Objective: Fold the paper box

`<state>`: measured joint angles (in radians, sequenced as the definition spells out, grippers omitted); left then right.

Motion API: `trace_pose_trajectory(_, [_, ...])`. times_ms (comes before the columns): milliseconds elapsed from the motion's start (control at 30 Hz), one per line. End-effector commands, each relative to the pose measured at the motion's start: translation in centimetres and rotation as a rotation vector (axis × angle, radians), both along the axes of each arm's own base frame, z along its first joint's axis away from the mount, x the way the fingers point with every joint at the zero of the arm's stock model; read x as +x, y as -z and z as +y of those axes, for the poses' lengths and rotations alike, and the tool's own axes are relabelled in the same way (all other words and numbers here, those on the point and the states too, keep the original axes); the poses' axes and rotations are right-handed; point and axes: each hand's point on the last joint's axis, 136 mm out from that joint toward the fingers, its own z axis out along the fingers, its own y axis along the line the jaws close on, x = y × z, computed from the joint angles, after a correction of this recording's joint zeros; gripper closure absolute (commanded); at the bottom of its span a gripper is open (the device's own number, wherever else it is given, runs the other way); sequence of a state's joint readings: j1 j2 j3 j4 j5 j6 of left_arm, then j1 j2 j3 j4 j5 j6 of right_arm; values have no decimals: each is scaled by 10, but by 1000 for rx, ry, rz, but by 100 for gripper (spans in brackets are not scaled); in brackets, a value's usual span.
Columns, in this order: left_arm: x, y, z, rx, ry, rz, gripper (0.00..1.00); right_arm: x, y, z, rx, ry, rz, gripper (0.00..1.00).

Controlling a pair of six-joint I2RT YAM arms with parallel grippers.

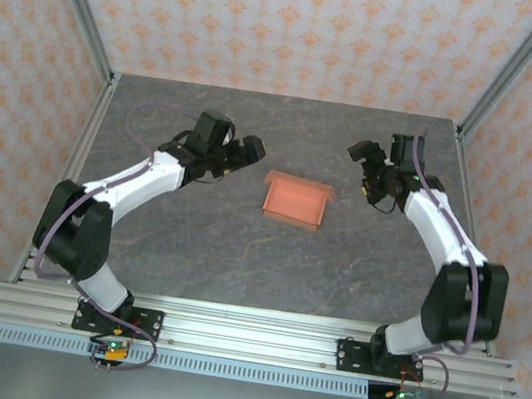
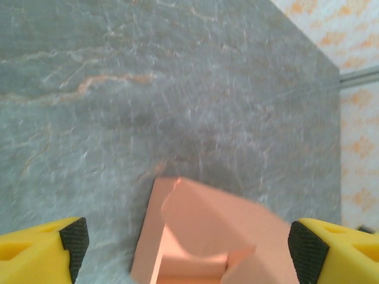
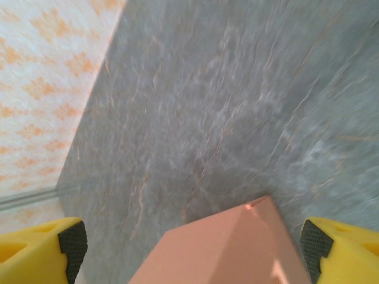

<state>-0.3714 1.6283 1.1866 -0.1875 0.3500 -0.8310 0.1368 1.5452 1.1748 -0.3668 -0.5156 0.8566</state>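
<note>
paper box (image 1: 295, 200): salmon-orange cardboard, seen from above as a small shallow tray with raised sides, laid flat on the table between the two grippers and gripped by neither.
box by the left gripper: in the left wrist view the box (image 2: 207, 236) is seen ahead of and below the fingertips, in the gap between the two pads; an open hollow and a leaning flap are shown, blurred at the edges.
box by the right gripper: in the right wrist view the box (image 3: 231, 248) is seen as a plain sloping panel with one pointed corner, ahead of the fingertips and nearer the right-hand pad.
left gripper (image 1: 243, 152): held wide, nothing clamped; it is pointed at the box from the box's left side, a short gap being left. in its own camera (image 2: 189, 244) the yellow fingers with black pads (image 2: 74, 241) are set far apart at the lower corners.
right gripper (image 1: 371, 173): also spread wide and empty, placed just off the box's right side. in its own camera (image 3: 193, 248) the black pads (image 3: 314, 247) are seen wide apart, clear of the cardboard.
table (image 1: 238, 246): grey marbled surface, spread under both grippers and around the box.
walls (image 1: 304, 23): pale orange patterned panels, set beyond the table behind and beside both grippers.
rail (image 1: 245, 333): aluminium bars at the near edge, where both arm bases are bolted.
</note>
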Motion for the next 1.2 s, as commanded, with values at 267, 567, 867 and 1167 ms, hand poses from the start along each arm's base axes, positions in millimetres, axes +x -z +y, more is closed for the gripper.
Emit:
trace_pose_trajectory(267, [1,22,-72,-245,53,144,27,-30,43,55,254,-103,301,18])
trace_pose_trajectory(567, [4,22,-83,-261,73,137,55,-32,46,58,267,-86,304,23])
trace_pose_trajectory(867, [-6,34,-102,-285,112,162,57,-34,60,63,295,-56,304,30])
trace_pose_trajectory(1167, [-12,43,-109,-301,131,189,61,-39,61,62,257,-72,301,42])
